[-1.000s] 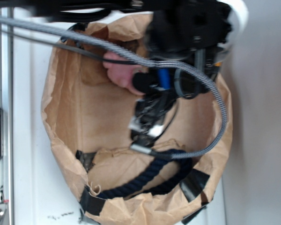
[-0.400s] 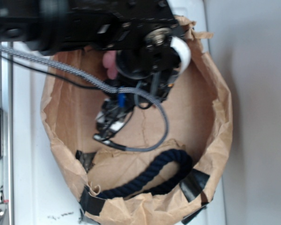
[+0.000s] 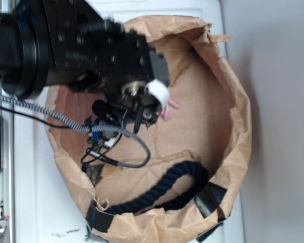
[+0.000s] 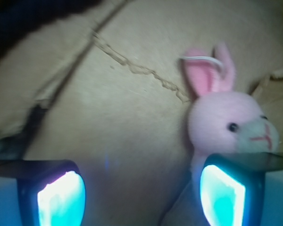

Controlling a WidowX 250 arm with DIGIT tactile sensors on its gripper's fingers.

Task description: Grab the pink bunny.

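The pink bunny [image 4: 231,123] lies on the brown paper floor of the bag, face to the right, ears pointing up, with a thin white loop on one ear. My gripper [image 4: 141,194] is open, its two glowing pads low in the wrist view with bare paper and a bit of the bunny's body between them. The bunny's head sits just above the right finger [image 4: 224,195], which hides most of its body. In the exterior view the black arm [image 3: 91,55] covers most of the bunny; only a bit of pink bunny [image 3: 171,108] peeks out to the right of the wrist.
A crumpled brown paper bag [image 3: 235,126] with upright walls rings the work area. A thick navy rope [image 3: 162,190] lies along its near side, with black tape patches [image 3: 210,198]. A braided cable [image 3: 119,163] droops from the arm. A metal rail [image 3: 0,152] runs at the left.
The arm has swung from the bag's upper right to the left and lower into the bag. The bunny, earlier showing left of the wrist, now peeks out on its right.
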